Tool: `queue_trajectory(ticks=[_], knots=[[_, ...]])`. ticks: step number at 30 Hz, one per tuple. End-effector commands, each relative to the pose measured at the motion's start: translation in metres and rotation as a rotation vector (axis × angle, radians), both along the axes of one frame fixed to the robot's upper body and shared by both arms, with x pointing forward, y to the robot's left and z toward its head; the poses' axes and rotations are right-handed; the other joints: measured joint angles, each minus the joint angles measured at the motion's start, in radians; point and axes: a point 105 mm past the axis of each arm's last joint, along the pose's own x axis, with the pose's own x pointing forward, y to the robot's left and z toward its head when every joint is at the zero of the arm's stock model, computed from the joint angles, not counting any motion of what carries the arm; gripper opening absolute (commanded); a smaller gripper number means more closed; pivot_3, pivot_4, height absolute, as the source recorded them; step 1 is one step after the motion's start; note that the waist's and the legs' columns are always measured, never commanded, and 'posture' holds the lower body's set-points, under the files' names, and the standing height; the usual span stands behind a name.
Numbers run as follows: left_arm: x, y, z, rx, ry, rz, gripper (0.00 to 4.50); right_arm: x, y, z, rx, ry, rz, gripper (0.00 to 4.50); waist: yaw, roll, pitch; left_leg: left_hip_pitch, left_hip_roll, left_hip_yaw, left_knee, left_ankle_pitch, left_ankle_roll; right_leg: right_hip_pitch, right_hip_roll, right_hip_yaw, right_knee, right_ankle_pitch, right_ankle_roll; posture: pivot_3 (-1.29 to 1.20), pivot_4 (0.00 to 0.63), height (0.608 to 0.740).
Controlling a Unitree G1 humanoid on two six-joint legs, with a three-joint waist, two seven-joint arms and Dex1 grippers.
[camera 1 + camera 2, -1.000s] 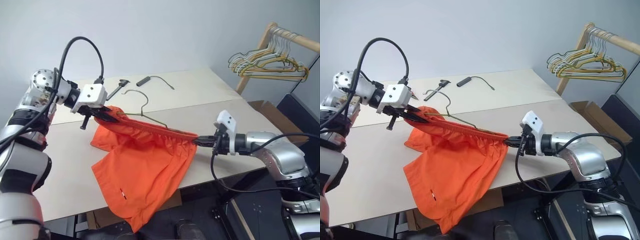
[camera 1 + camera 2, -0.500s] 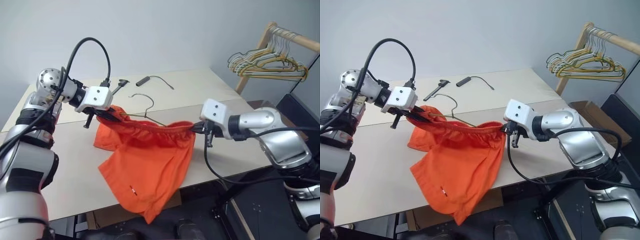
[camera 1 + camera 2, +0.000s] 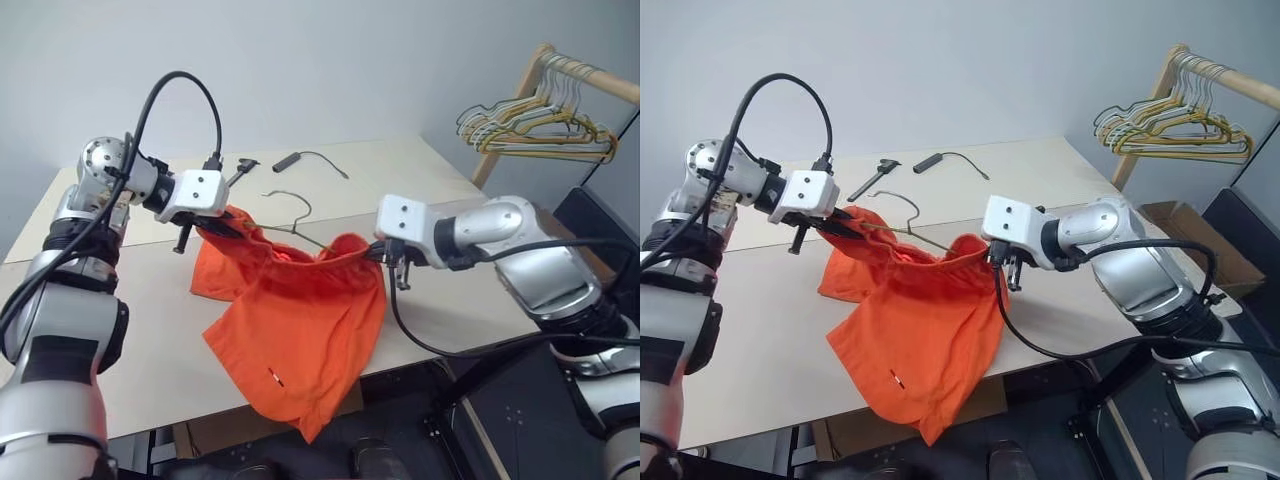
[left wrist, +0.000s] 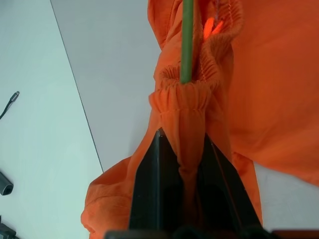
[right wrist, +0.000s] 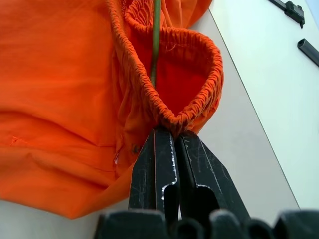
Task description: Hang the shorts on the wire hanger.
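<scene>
Item, shorts (image 3: 300,320): bright orange, legs draped over the near desk (image 3: 150,330) edge, a tiny white mark near the hem too small to read; the elastic waistband was pinched at either end and lifted, probably to hold it open as a mouth. Left claw (image 4: 182,164) and right claw (image 5: 167,144): each clamped on a waistband fold. Wire hanger (image 3: 295,215): olive-gold, both arms' ends inside the waistband, hook clear beyond it; no brand or writing legible anywhere.

Silver-grey arms; white wrist boxes; looping black cables; black fingers (image 5: 199,174), seemingly scuffed.
</scene>
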Motion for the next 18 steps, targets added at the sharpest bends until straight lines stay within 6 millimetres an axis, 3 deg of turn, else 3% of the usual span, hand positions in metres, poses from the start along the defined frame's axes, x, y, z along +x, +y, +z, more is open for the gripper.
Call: queue_trajectory(ticks=[1, 4, 10, 18], knots=[[0.001, -0.002, 0.008, -0.026, -0.035, -0.005, 0.00, 0.002, 0.009, 0.020, 0.007, -0.128, 0.050, 0.06, 0.000, 0.000, 0.000, 0.000, 0.000, 0.000, 0.000, 0.000, 0.000, 0.000, 0.000, 0.000, 0.000, 0.000, 0.000, -0.12, 0.000, 0.740], [0.000, -0.004, 0.009, -0.054, -0.031, -0.011, 0.00, 0.002, 0.014, 0.017, 0.025, -0.117, 0.066, 0.79, -0.001, 0.000, 0.000, 0.000, 0.000, 0.000, 0.000, 0.000, 0.000, 0.000, 0.000, 0.000, 0.000, 0.000, 0.000, -0.12, 0.000, 0.740], [-0.001, -0.004, 0.012, -0.096, -0.027, -0.014, 0.00, 0.008, 0.012, -0.007, 0.080, -0.013, 0.010, 2.78, -0.001, 0.000, 0.000, 0.000, 0.000, 0.000, 0.000, 0.000, 0.000, 0.001, 0.000, 0.000, 0.000, 0.000, 0.000, -0.12, 0.000, 0.740], [-0.002, -0.002, 0.009, -0.101, -0.019, -0.002, 0.00, 0.020, 0.000, -0.018, 0.243, 0.064, -0.146, 2.78, -0.002, 0.000, 0.000, 0.000, 0.000, -0.001, 0.000, 0.000, 0.000, 0.001, 0.000, -0.001, 0.000, 0.000, 0.000, -0.12, 0.000, 0.740]])
